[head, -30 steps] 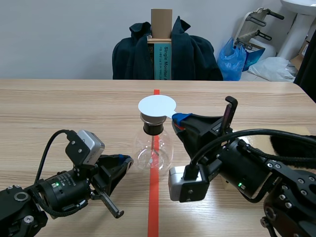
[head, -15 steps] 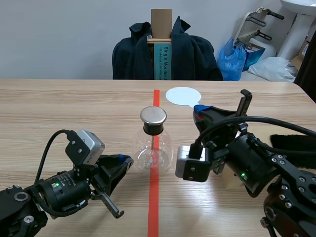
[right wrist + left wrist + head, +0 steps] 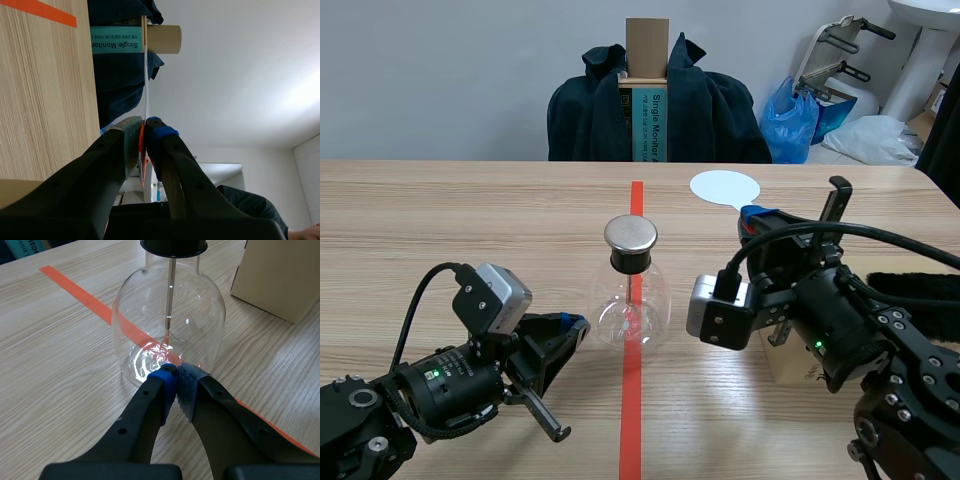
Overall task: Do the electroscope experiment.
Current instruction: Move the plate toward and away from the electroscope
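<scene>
The right claw [image 3: 758, 214] pinched a round white disc [image 3: 724, 187] upper right of the clear glass flask [image 3: 631, 300]; it should meet the silver cap [image 3: 631, 234] level. The left claw [image 3: 175, 377] sat closed, empty.

Left arm [image 3: 430, 385] rests low and right arm [image 3: 840, 330] is held up, jaws closed.

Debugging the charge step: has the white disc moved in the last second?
Yes. The white disc, in the right claw, went from above the flask's metal cap rightward and farther back.
</scene>
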